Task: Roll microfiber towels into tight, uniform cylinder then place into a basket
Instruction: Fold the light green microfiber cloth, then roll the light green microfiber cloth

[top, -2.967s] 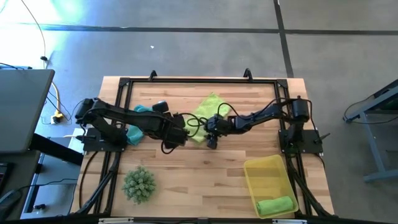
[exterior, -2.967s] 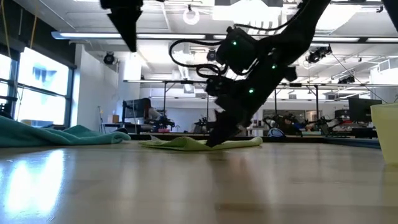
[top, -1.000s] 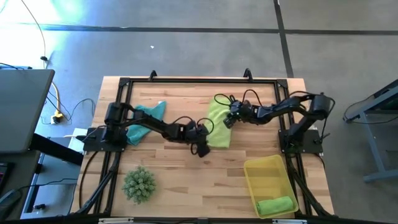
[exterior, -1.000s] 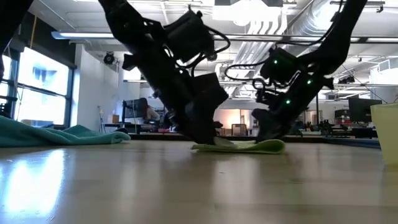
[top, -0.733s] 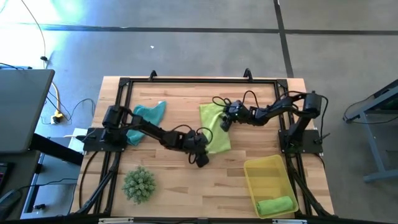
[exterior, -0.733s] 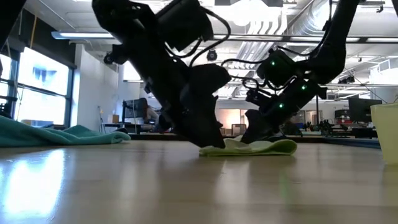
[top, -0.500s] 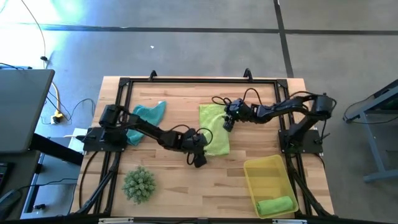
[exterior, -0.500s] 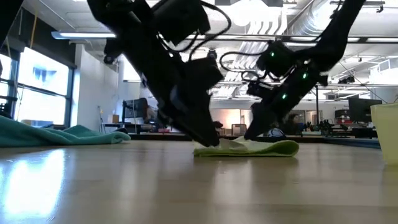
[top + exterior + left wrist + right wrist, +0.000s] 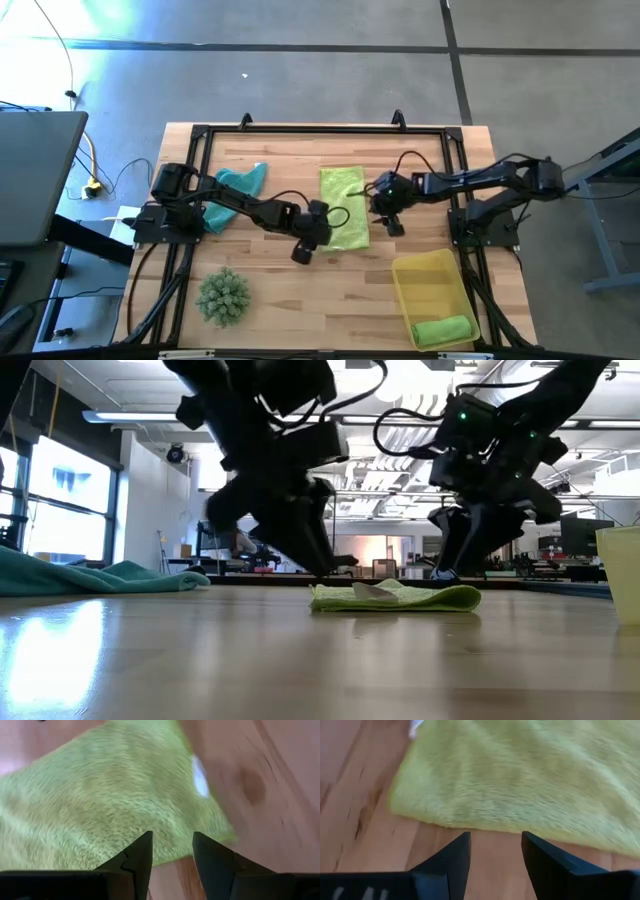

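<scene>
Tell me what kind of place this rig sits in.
Probably a robotics lab or open industrial workspace. The low view looks past the table into a big hall with exposed ceiling ducts and strip lights, and benches with equipment in the background. From above, the floor is bare concrete.

Through my right wrist camera I saw the right gripper with fingers parted and empty above bare wooden table, the pale yellow-green towel lying flat toward twelve o'clock.
</scene>
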`<act>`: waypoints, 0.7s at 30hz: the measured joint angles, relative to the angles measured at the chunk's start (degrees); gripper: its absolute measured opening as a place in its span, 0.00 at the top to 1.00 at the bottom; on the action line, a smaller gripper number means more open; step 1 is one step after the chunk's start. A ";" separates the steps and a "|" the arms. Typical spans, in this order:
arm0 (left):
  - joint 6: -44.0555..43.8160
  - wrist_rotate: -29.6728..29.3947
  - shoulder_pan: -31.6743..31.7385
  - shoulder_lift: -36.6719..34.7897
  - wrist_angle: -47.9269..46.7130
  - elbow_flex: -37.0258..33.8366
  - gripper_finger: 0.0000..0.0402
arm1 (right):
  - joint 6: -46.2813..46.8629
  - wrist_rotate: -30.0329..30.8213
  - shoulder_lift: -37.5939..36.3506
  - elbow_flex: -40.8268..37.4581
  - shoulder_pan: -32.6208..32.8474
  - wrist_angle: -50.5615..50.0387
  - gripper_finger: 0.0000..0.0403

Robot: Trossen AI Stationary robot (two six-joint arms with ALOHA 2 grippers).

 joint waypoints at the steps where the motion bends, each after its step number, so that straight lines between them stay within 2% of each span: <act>1: 2.62 0.15 -0.14 0.00 -0.31 0.00 0.67 | -1.77 0.06 0.45 0.00 0.83 0.00 0.59; 5: 8.58 0.34 -1.26 0.00 -0.61 0.00 0.67 | -6.73 0.02 2.70 0.00 4.32 0.16 0.59; 11: 9.75 2.96 -3.60 1.12 -0.30 0.04 0.67 | -7.03 0.32 4.73 0.02 7.45 3.24 0.59; 16: 13.97 -2.28 -5.57 3.31 0.57 0.04 0.67 | -11.42 2.70 4.84 0.02 10.29 3.70 0.59; 21: 10.82 -3.82 -5.91 4.13 0.70 0.08 0.67 | -13.84 4.24 4.84 0.02 13.24 4.28 0.59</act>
